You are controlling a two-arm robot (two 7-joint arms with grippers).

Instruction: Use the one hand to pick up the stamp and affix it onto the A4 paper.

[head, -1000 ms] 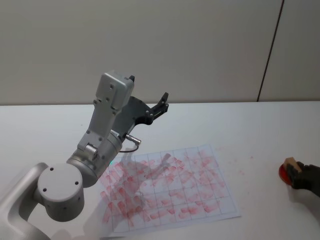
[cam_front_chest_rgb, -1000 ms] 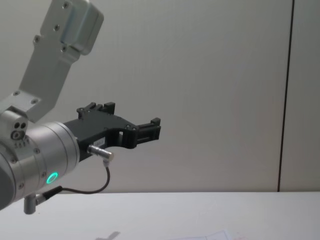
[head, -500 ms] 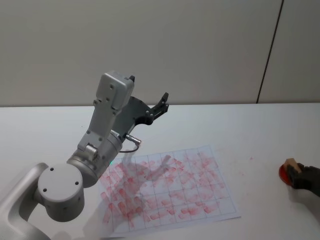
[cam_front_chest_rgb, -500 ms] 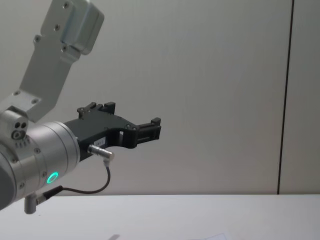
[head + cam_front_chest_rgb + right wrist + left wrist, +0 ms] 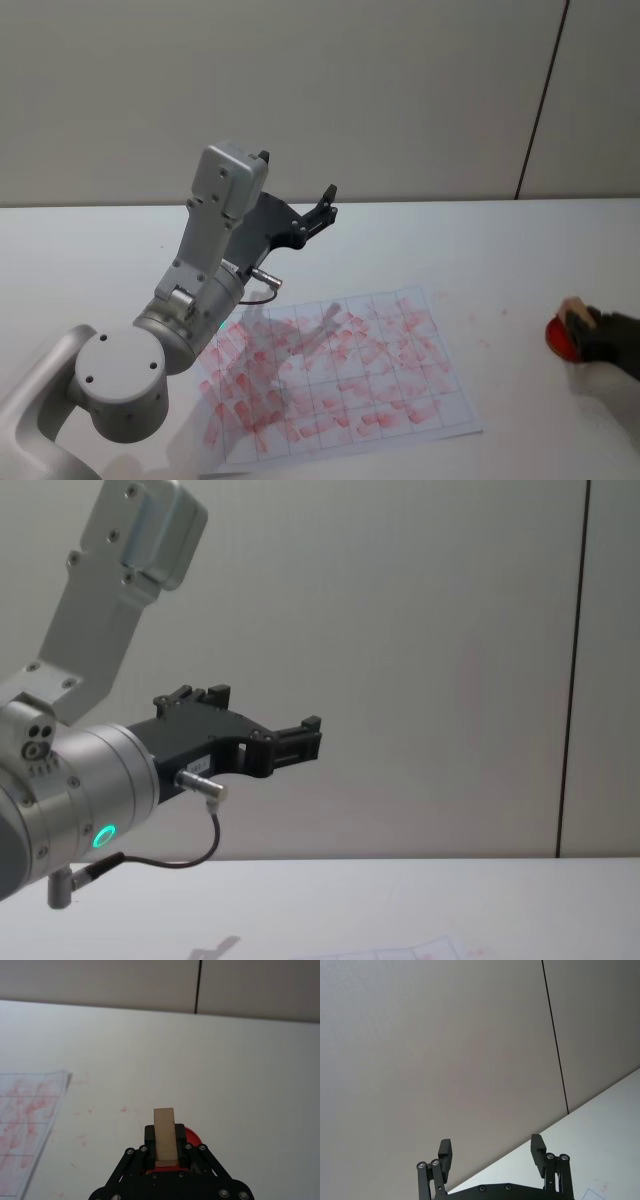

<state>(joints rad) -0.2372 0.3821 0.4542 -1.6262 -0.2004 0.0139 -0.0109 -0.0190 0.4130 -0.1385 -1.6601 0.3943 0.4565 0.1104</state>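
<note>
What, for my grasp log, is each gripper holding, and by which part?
The right gripper pinches the stamp by its two opposite sides, one end sticking out. The left gripper is open and empty.

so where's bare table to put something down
Free: table between the A4 paper and the red ink pad, and behind the paper. Crowded: the pad, where the right gripper holds the stamp, and the left side under the raised left gripper.

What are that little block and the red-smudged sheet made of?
The stamp, held in the right gripper, looks like bare wood: pale tan, matte, square-cut. The A4 paper seems thin matte paper, lying flat, with red ink marks. The left gripper hangs raised, open.
</note>
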